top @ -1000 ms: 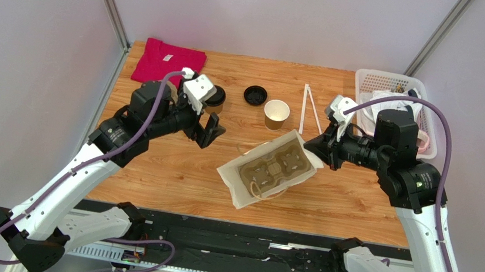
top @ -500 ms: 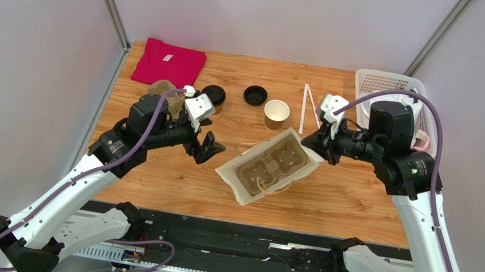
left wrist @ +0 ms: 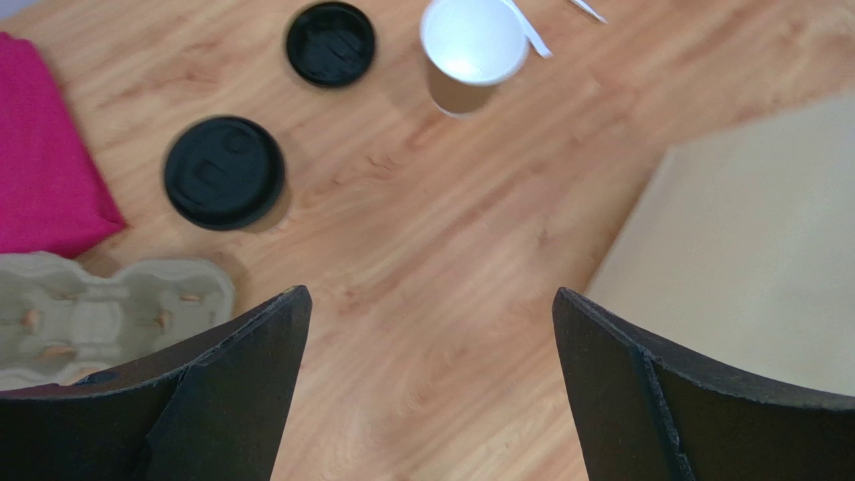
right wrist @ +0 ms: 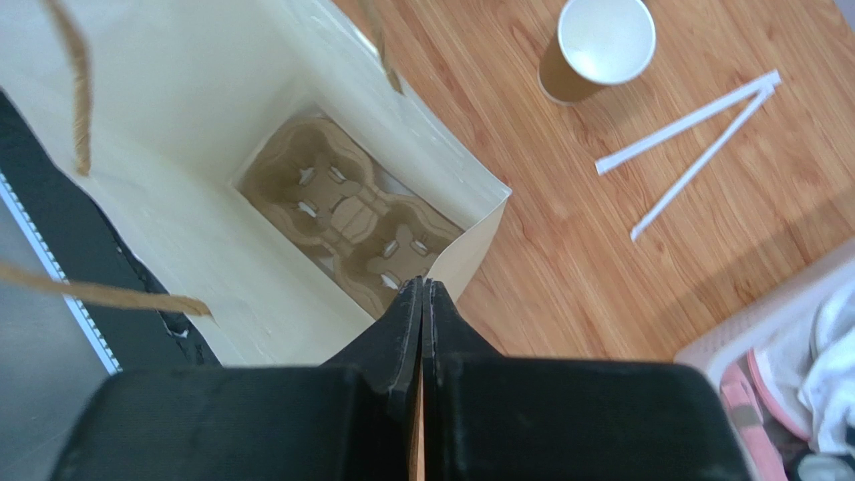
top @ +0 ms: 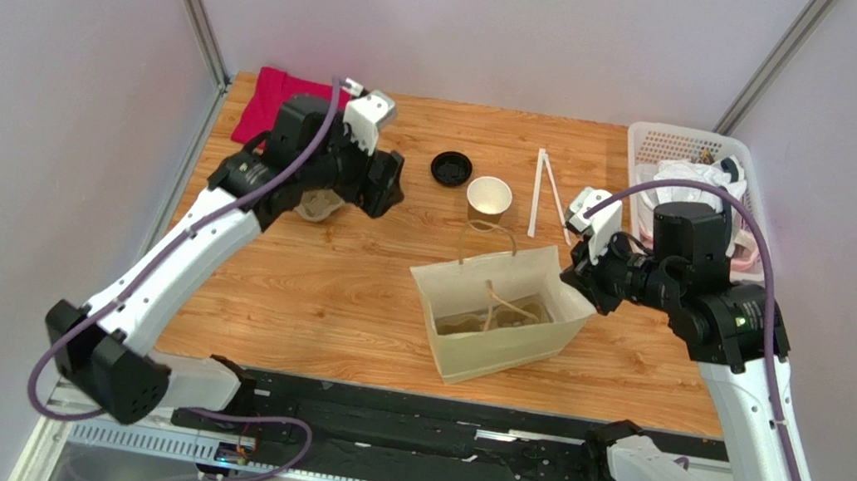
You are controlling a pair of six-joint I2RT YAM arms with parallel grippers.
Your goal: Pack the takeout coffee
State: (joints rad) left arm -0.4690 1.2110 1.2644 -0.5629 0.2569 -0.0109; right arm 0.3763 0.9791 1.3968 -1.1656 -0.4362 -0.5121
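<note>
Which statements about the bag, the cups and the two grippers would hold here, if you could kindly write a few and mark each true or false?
1. The right gripper is shut on the rim of the paper bag. True.
2. The left gripper holds the takeout coffee. False: its jaws stand open and empty, and the lidded cup stands on the table.
3. A cup carrier lies at the bottom of the bag. True.
4. The open cup wears a lid. False: its white inside shows, and the loose black lid lies beside it.
5. The bag lies flat on its side. False: it stands upright, mouth open upward.
</note>
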